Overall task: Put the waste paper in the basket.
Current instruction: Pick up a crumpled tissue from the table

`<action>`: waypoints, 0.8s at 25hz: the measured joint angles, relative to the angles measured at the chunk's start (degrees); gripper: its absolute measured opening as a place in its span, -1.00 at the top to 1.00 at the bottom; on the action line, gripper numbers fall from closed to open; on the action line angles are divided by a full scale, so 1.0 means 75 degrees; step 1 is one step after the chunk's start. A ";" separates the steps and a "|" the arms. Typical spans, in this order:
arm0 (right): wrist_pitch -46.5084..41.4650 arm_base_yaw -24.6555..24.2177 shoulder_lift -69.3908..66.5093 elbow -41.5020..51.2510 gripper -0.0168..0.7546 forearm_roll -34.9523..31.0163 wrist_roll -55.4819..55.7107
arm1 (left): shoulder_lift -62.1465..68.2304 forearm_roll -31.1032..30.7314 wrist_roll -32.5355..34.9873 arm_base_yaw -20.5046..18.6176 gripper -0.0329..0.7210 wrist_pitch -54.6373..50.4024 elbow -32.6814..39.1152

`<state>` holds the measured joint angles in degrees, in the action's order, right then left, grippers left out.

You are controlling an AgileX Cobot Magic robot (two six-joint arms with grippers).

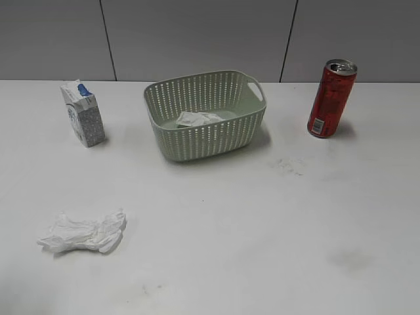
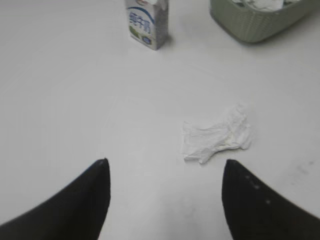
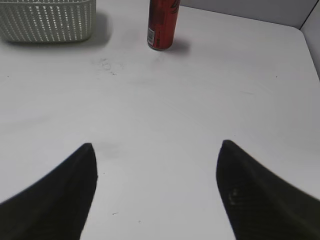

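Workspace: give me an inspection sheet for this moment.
Surface: white table, faint smudges.
Job's things: one paper wad on the table, front left; at least one wad in the basket.
Clutter: carton left of the basket, red can to its right, both upright.
Grippers: left gripper open, empty, above the table wad; right gripper open, empty.
Cables: nothing seen.
Surroundings: grey panelled wall.

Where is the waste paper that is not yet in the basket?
The loose waste paper lies on the table's front left in the exterior view, well in front of the carton and apart from the basket; the left wrist view shows it ahead too.
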<state>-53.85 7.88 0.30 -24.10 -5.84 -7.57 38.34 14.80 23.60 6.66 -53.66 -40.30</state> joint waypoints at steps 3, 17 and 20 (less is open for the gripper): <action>0.0000 0.0000 0.0000 0.0000 -0.50 0.0000 0.0000 | 0.1064 -0.0140 0.0134 0.0544 -0.50 0.0050 -0.0357; -0.0007 0.0000 0.0000 0.0000 -0.50 0.0008 -0.0007 | 0.6029 -0.0134 0.0303 0.1463 -0.50 -0.0081 -0.1989; -0.0007 0.0000 0.0000 0.0000 -0.50 0.0015 0.0002 | 0.6904 -0.0054 0.0312 0.1463 -0.54 -0.0074 -0.2038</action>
<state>-53.91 7.88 0.30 -24.10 -5.72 -7.55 90.12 14.40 25.94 17.64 -54.22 -55.59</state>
